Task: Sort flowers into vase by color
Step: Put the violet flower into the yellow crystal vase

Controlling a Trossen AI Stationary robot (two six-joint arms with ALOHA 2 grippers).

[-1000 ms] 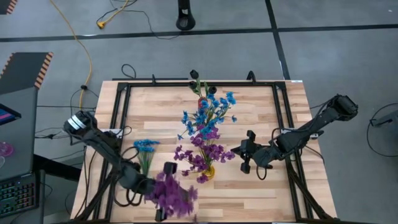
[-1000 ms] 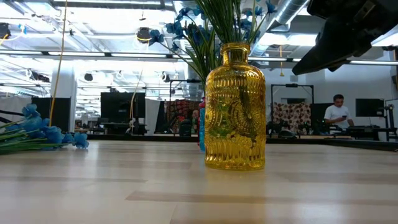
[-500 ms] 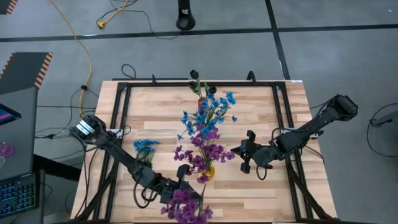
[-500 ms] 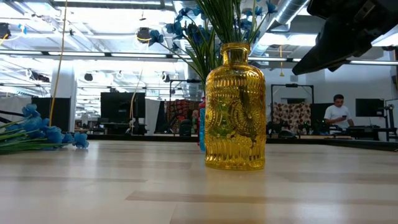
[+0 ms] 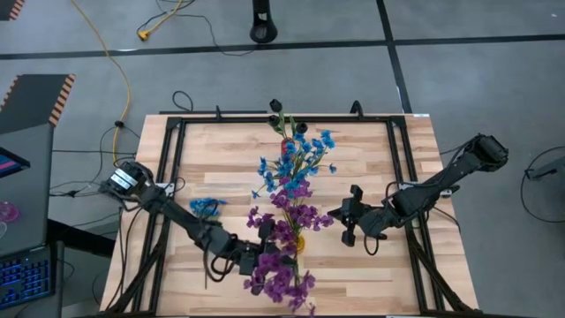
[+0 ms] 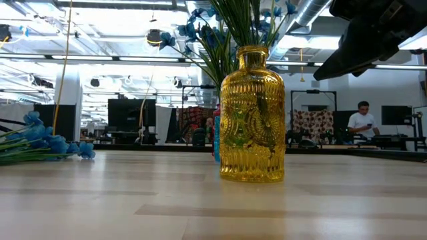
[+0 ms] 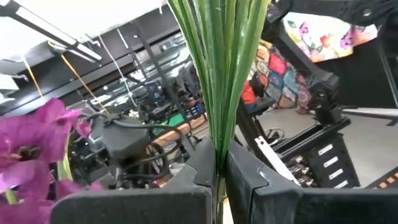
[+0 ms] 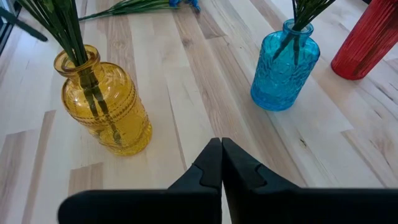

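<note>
High view shows me the wooden table (image 5: pixel 371 159) filling the middle of the frame. My left gripper (image 5: pixel 265 256) sits at lower centre, clamped on a bundle of purple flowers (image 5: pixel 281 276) whose green stems (image 7: pixel 217 74) run between its fingers (image 7: pixel 255 177). My right gripper (image 5: pixel 350 215) waits right of centre, fingers pressed together with nothing between them. Between the two stands the yellow vase (image 5: pixel 296 242), already carrying purple blooms. Further up the frame I see the blue vase (image 8: pixel 285 62) with blue sprigs, then the red vase (image 8: pixel 368 38). Loose blue flowers (image 5: pixel 207 207) lie left of centre.
</note>
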